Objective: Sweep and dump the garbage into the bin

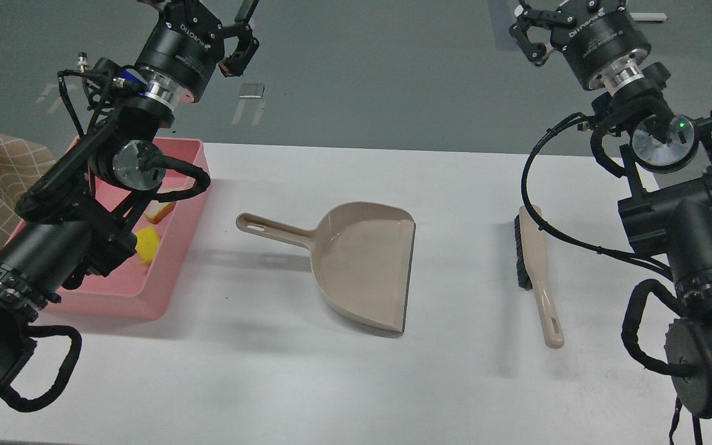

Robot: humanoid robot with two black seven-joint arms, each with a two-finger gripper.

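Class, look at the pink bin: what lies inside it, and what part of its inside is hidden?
Inside the bin: a yellow chunk and a bread piece. The left arm covers much of its interior, so anything else there is hidden.

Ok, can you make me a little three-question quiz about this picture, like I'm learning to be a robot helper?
1. True or false: the beige dustpan has garbage in it.
2. Where is the yellow sponge chunk? A) on the white table B) inside the pink bin C) in the dustpan
3. Fill in: the brush lies to the ___ of the dustpan, as the robot sees it.

Key:
1. False, it looks empty.
2. B, beside the bread piece.
3. Right. It lies flat on the table, with neither end effector holding it.
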